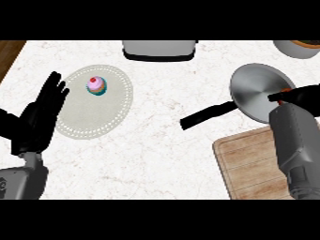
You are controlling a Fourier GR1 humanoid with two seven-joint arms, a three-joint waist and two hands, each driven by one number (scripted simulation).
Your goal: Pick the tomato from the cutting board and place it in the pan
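Note:
The silver pan [255, 89] lies at the right of the counter, its black handle [207, 115] pointing down-left. My right hand [310, 99] hovers over the pan's right rim with its fingers curled round the tomato [286, 91]. Only small red slivers of the tomato show beside the fingers. The wooden cutting board [249, 161] sits at the lower right, partly under my right forearm, with nothing showing on its visible part. My left hand [37, 117] rests open at the far left, fingers up.
A pale round plate [110, 112] with a pink and teal cupcake [96, 86] lies left of centre, beside my left hand. A grey toaster [159, 49] stands at the back edge. A bowl [300, 48] sits at the back right corner.

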